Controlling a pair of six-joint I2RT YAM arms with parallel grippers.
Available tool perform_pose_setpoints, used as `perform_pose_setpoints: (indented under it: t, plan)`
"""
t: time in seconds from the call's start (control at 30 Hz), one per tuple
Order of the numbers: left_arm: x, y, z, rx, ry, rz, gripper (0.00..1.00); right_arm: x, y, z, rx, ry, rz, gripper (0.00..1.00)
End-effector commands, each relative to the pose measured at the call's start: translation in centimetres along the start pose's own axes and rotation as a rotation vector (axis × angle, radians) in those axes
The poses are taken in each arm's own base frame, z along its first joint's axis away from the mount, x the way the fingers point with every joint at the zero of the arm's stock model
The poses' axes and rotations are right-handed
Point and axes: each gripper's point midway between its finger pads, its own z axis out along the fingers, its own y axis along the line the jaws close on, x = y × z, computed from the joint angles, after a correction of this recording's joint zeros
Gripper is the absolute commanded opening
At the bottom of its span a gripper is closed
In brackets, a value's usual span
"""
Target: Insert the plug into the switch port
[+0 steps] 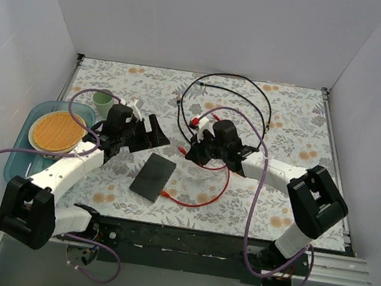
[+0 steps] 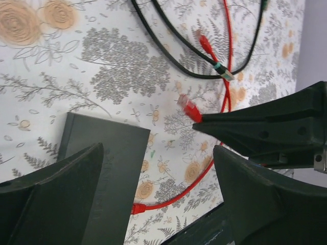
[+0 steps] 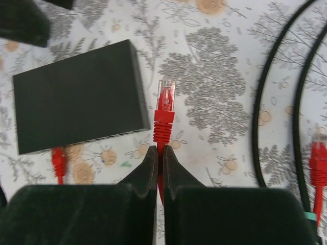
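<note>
1. We see a table (image 1: 287, 129) covered in a grey and orange floral cloth, boxed in by plain white walls.
2. The switch (image 1: 152, 177), a flat black box, lies on the cloth in the lower centre of the top view, between the two arms.
3. The right gripper (image 3: 158, 150) has its fingers pressed together on a red cable, pinching it just behind the plug (image 3: 165, 102).
4. In the right wrist view the plug points toward the top of the frame. It is just beside the switch's right edge and not touching it.
5. The left gripper (image 2: 158, 153) is spread wide with nothing between its fingers. In its own view the switch shows at the lower left, and the plug sits to the right of centre.
6. A second red plug (image 3: 59, 161) sits against the switch's lower edge in the right wrist view.
7. Black cables (image 1: 236, 85) loop across the upper centre of the top view.
8. At the left of the top view, a blue tray (image 1: 18, 152) holds a round tan plate (image 1: 57, 130), with a green cup (image 1: 102, 102) just above it.
</note>
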Motion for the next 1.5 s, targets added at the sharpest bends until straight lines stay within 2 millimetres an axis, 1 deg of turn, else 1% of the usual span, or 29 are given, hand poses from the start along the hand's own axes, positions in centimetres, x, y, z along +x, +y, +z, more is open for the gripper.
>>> perform_pose_setpoints:
  t: [0.0, 0.03, 0.07, 0.13, 0.17, 0.23, 0.37, 0.57, 0.63, 0.77, 0.9, 0.93, 0.97, 1.07, 1.1, 1.13, 1.2, 1.23, 1.27, 1.33, 1.37, 1.47]
  plan:
    - [-0.4, -3.2, -1.3, 0.183, -0.026, 0.072, 0.84, -3.3, 4.1, -1.8, -0.188, -0.148, -0.102, 0.01]
    - [-0.2, -3.3, -1.3, 0.197, -0.022, 0.075, 0.83, -3.5, 4.4, -2.1, -0.195, -0.155, -0.107, 0.01]
    - [0.3, -3.7, -1.5, 0.230, -0.002, 0.078, 0.80, -3.2, 4.8, -2.3, -0.212, -0.155, -0.109, 0.01]
    - [0.3, -4.4, -1.6, 0.269, -0.001, 0.083, 0.77, -3.5, 5.5, -2.8, -0.227, -0.167, -0.121, 0.01]
    - [0.6, -4.5, -1.5, 0.280, 0.009, 0.083, 0.74, -3.6, 5.7, -2.9, -0.230, -0.171, -0.126, 0.01]
    - [0.9, -4.8, -1.4, 0.300, 0.031, 0.075, 0.72, -3.5, 6.3, -3.2, -0.236, -0.171, -0.133, 0.01]
    - [1.6, -5.2, -1.0, 0.319, 0.069, 0.070, 0.65, -3.5, 6.6, -3.4, -0.227, -0.169, -0.136, 0.01]
    - [2.4, -5.9, -0.4, 0.331, 0.086, 0.072, 0.50, -3.8, 7.4, -3.7, -0.239, -0.175, -0.146, 0.01]
    - [2.6, -6.1, -0.3, 0.335, 0.094, 0.079, 0.42, -3.7, 7.5, -3.8, -0.235, -0.174, -0.147, 0.01]
    - [3.0, -6.3, -0.2, 0.340, 0.105, 0.084, 0.36, -3.8, 7.7, -4.0, -0.234, -0.183, -0.138, 0.01]
    - [3.2, -6.4, -0.1, 0.338, 0.110, 0.086, 0.35, -4.1, 7.6, -4.1, -0.221, -0.197, -0.135, 0.01]
    - [3.2, -6.4, -0.1, 0.339, 0.112, 0.084, 0.31, -4.3, 7.5, -4.1, -0.212, -0.203, -0.137, 0.01]
    - [3.2, -6.5, -0.1, 0.340, 0.112, 0.085, 0.23, -4.4, 7.5, -4.1, -0.210, -0.203, -0.117, 0.01]
    - [3.3, -6.6, -0.2, 0.341, 0.111, 0.082, 0.07, -4.5, 7.3, -4.1, -0.199, -0.207, -0.106, 0.01]
    - [3.2, -6.6, -0.2, 0.338, 0.107, 0.079, 0.00, -4.7, 7.3, -4.1, -0.193, -0.213, -0.102, 0.01]
    - [3.2, -6.6, -0.2, 0.339, 0.106, 0.079, 0.00, -4.8, 7.2, -4.0, -0.189, -0.214, -0.099, 0.01]
    - [3.1, -6.7, -0.3, 0.339, 0.101, 0.079, 0.00, -4.9, 7.4, -4.0, -0.195, -0.221, -0.095, 0.06]
    - [3.1, -6.8, -0.4, 0.341, 0.099, 0.081, 0.00, -5.2, 7.3, -4.0, -0.189, -0.227, -0.097, 0.12]
    - [3.1, -6.8, -0.4, 0.340, 0.099, 0.079, 0.00, -5.3, 7.4, -4.0, -0.192, -0.229, -0.097, 0.22]
    - [3.1, -6.7, -0.3, 0.336, 0.099, 0.078, 0.00, -5.5, 7.4, -3.8, -0.191, -0.233, -0.096, 0.32]
    - [3.1, -6.7, -0.4, 0.336, 0.099, 0.078, 0.00, -5.6, 7.5, -3.8, -0.190, -0.235, -0.097, 0.38]
    - [3.1, -6.6, -0.4, 0.331, 0.096, 0.078, 0.00, -5.9, 7.6, -3.7, -0.189, -0.242, -0.099, 0.43]
